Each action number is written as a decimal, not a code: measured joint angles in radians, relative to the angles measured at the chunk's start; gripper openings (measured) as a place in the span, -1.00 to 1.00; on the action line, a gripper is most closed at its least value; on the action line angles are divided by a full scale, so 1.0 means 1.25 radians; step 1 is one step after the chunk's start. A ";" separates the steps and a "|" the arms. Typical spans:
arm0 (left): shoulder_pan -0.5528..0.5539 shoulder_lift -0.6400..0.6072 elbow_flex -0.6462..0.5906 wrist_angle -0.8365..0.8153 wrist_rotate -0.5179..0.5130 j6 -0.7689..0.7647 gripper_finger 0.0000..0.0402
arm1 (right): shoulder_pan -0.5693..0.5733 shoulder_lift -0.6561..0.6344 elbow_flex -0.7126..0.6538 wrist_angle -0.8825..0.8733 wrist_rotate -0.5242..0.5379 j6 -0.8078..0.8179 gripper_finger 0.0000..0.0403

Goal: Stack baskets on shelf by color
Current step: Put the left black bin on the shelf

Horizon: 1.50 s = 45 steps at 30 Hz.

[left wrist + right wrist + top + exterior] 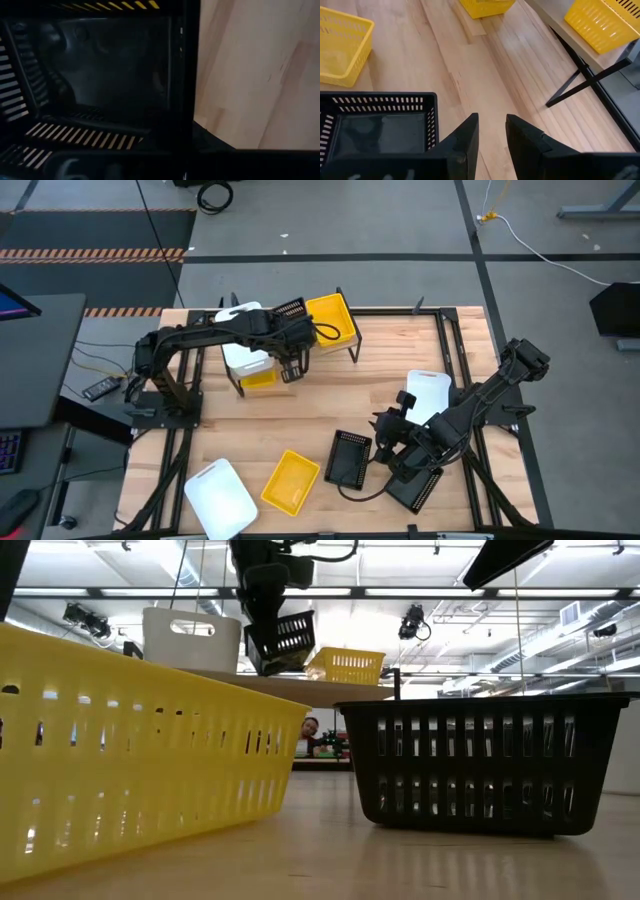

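My left gripper [266,602] hangs over the shelf [290,688], shut on a perforated black basket [281,641]. That basket hovers between a white basket [190,638] and a yellow basket [345,665], both standing on the plank. In the high view the held basket [290,310] shows beside the arm's end. My right gripper [489,131] is open above the tabletop, next to another black basket [379,126] that rests on the wood, and touches nothing. My left gripper comes at the black basket from above and has it at its upper rim [262,628]. The exact finger placement is hidden by the wrist and the basket's dark wall [182,75]. The basket is lifted clear of the plank and hangs tilted below the fingers.
On the tabletop stand a yellow basket [291,481], a white one [221,498], a white one [428,393] and two black ones [350,457] [415,490]. Another yellow basket [258,378] sits under the shelf. Thin black shelf legs [580,75] stand near my right gripper.
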 joint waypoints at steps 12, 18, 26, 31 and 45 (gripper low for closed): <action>0.021 0.000 0.000 0.027 -0.001 -0.021 -0.88 | 0.000 0.000 0.000 0.001 -0.001 0.000 -0.49; 0.020 0.000 0.000 0.028 -0.001 -0.021 -0.68 | 0.000 0.000 0.000 0.001 -0.001 0.000 -0.49; 0.020 0.000 0.000 0.023 -0.001 -0.021 -0.53 | 0.000 0.000 0.000 0.001 -0.001 0.000 -0.49; 0.019 0.000 0.000 0.011 -0.001 -0.021 -0.53 | 0.000 0.000 0.000 0.001 -0.003 0.000 -0.49; 0.017 0.047 0.001 -0.021 0.008 -0.021 -0.67 | 0.000 0.000 0.000 0.004 -0.006 0.000 -0.49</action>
